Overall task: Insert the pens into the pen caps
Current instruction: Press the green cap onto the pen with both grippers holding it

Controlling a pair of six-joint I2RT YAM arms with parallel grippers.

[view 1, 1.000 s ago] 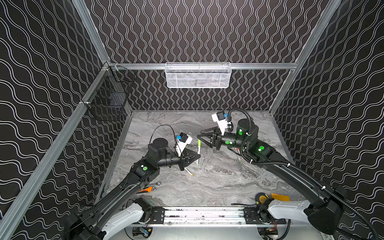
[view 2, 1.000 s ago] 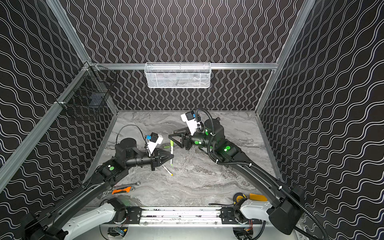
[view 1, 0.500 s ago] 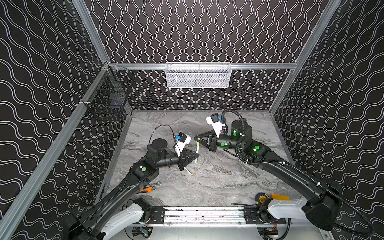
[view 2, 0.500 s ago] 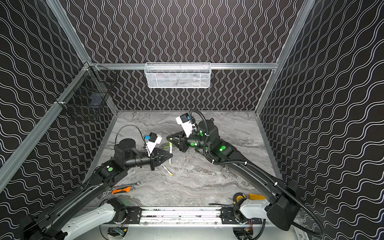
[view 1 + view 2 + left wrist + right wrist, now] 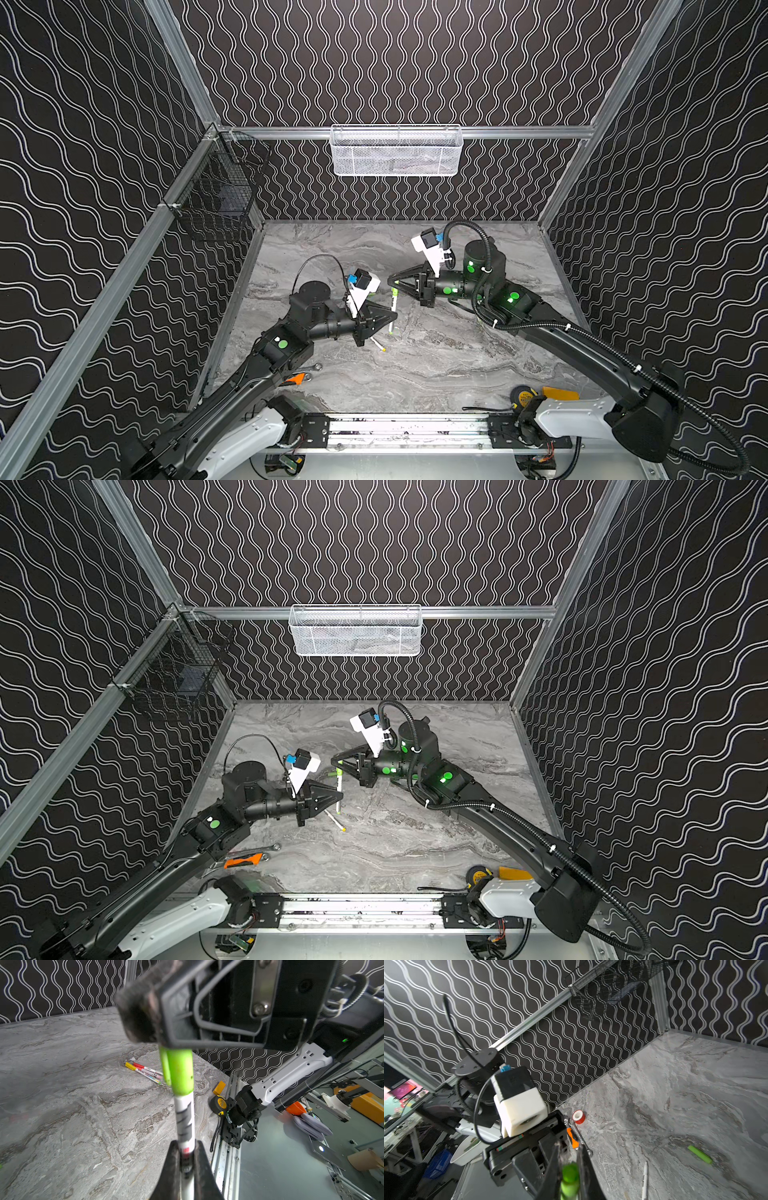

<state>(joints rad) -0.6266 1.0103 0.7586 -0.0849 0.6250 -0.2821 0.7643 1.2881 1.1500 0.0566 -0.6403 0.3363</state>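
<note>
Left pincer [image 5: 185, 1146] clamps the pen [image 5: 184, 1118] steady, so right pincer [image 5: 570, 1157], squeezing the green cap [image 5: 179, 1072], can seemingly seat it.

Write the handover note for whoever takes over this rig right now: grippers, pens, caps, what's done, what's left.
Left gripper: shut on the white-barrelled pen.
Right gripper: shut on the bright green plastic cap, which sits over that pen's free end. Whether it is fully seated cannot be told.
Done: the yellow-capped and red-capped pens lie together on the grey marble-look table.
Left: press this cap home and release. A second loose green cap and a white pen with a yellow end lie on the table, apparently unpaired.
</note>
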